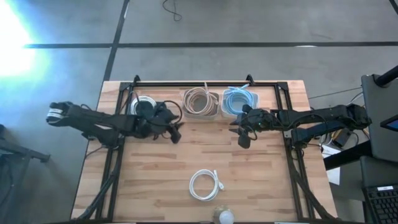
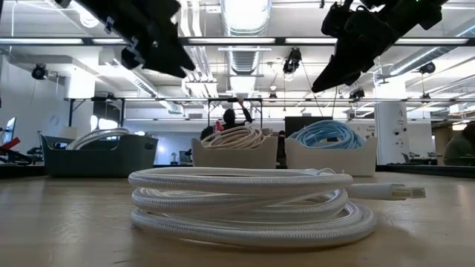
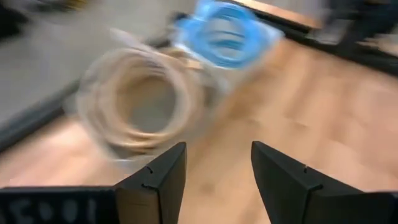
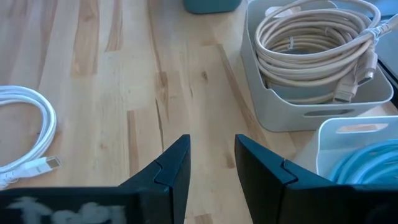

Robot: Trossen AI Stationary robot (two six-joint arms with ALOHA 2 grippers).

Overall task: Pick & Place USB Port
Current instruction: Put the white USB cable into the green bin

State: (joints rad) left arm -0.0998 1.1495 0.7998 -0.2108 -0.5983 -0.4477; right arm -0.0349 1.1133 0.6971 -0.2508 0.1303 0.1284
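A coiled white USB cable (image 1: 206, 185) lies flat on the table near its near edge, its plug end pointing right (image 2: 401, 193); the right wrist view catches it too (image 4: 25, 134). My left gripper (image 1: 177, 132) hovers open above the table's far left part, next to the dark bin. My right gripper (image 1: 243, 138) hovers open just near of the blue-cable bin. In the low view both hang high above the white USB cable (image 2: 245, 204). Neither touches anything.
Three bins stand in a row along the far edge: a dark one with a white cable (image 1: 143, 106), a pale one with a beige cable (image 1: 200, 101), and a pale one with a blue cable (image 1: 239, 99). A round object (image 1: 224, 216) sits at the near edge.
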